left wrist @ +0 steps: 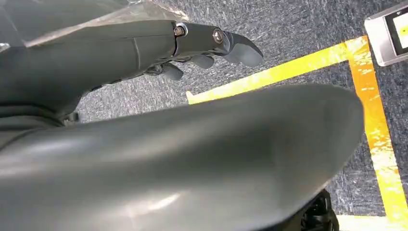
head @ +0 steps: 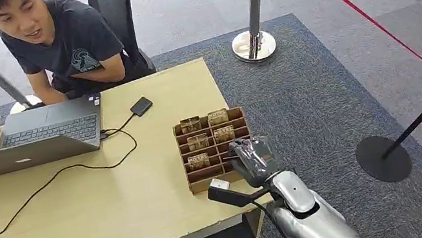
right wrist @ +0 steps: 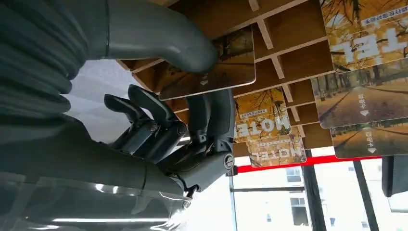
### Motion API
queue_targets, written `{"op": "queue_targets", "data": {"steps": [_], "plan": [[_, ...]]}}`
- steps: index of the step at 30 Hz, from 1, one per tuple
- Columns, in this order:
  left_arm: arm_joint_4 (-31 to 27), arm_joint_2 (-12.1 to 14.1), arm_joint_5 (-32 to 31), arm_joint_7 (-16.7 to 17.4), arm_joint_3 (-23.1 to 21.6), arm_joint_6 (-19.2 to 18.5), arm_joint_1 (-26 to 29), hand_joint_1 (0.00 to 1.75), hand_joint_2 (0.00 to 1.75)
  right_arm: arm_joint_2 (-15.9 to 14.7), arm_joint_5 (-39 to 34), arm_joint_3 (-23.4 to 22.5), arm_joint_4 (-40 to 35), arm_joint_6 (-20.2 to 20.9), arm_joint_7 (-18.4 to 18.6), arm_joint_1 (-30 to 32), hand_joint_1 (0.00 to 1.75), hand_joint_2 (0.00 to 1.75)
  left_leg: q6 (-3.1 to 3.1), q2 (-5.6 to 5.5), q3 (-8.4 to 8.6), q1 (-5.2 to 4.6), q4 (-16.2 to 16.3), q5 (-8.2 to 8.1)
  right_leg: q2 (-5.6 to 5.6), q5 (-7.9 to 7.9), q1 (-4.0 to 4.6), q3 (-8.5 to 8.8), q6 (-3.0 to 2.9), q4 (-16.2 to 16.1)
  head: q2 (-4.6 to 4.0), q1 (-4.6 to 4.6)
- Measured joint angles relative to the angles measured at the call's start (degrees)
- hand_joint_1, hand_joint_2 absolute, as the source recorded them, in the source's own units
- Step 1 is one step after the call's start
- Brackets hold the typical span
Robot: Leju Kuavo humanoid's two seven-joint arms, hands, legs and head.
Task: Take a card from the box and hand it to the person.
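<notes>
While the right hand reaches over the wooden box's near-right corner at lower centre of the head view, its thumb and fingers pinch one card, seen close in the right wrist view. More cards stand in compartments further back. Left hand hangs over grey carpet w/ yellow tape, fingers slightly curled, holding nothing. Beyond, upper left: laptop, then a seated person.
</notes>
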Motion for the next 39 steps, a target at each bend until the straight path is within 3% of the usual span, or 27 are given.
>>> {"op": "queue_targets", "data": {"steps": [16, 39], "plan": [[0.0, -0.2, 0.0, -0.11, 1.36, -0.09, -0.01, 0.0, 0.0, -0.72, 0.04, 0.02, -2.82, -0.09, -1.25, -0.31, 1.75, 1.75, 0.0, 0.0, -0.02, 0.0, 0.0, 0.0, 0.0, 0.0, 0.0, -0.01, 0.0, 0.01, 0.0, -0.02], [0.0, -0.9, 0.81, -0.96, 3.45, 0.11, -0.02, 0.0, 0.0, -5.05, -0.29, 1.33, -18.21, 0.52, -2.6, -2.31, 1.75, 1.75, 0.0, 0.0, -0.05, 0.0, 0.0, 0.0, 0.0, 0.0, 0.0, -0.03, 0.0, 0.01, 0.0, -0.02]]}}
